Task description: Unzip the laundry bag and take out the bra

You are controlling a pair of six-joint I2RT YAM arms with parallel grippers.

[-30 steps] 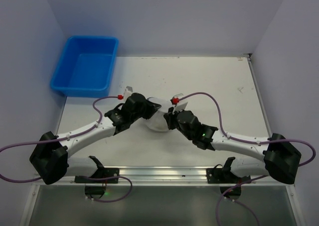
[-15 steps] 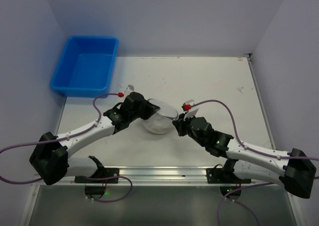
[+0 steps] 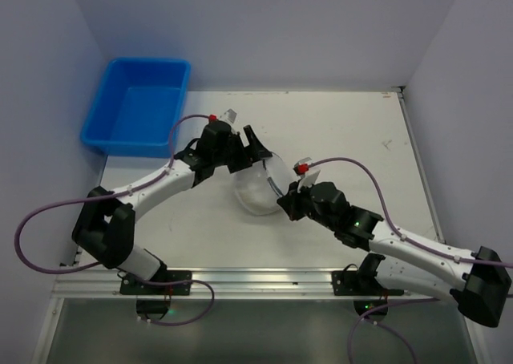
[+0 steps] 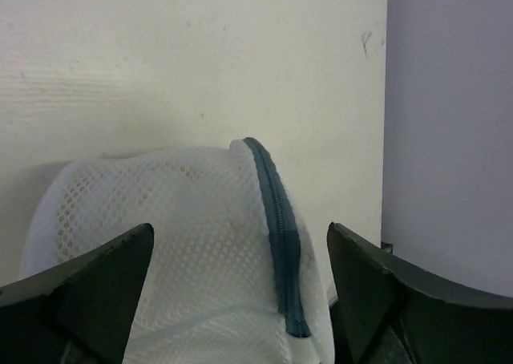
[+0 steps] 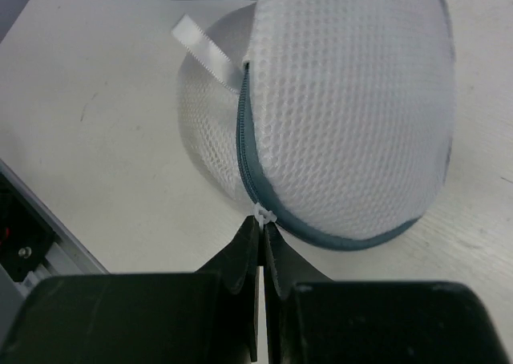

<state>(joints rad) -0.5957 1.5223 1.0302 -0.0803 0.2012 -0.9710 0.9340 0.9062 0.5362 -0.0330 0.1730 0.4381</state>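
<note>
Though clamped shut on the small white plastic zip pull (image 5: 264, 215), grips only a sliver with the right claw (image 5: 262, 232), at the near side of the small round white mesh laundry bag (image 3: 258, 189) lying near the middle of the white counter (image 3: 345, 131), a little toward its near edge. Could lose that pull if dragged fast or off the curve of the dark blue-grey zip (image 4: 276, 220). Straddles the bag's far-left side with the left claw (image 4: 240, 232), spread wide open; cannot tell whether touching the mesh. With no firm bracing there, risks sliding or rolling the whole light pouch along instead of parting the zip. Cannot make out the bra through the mesh.
</note>
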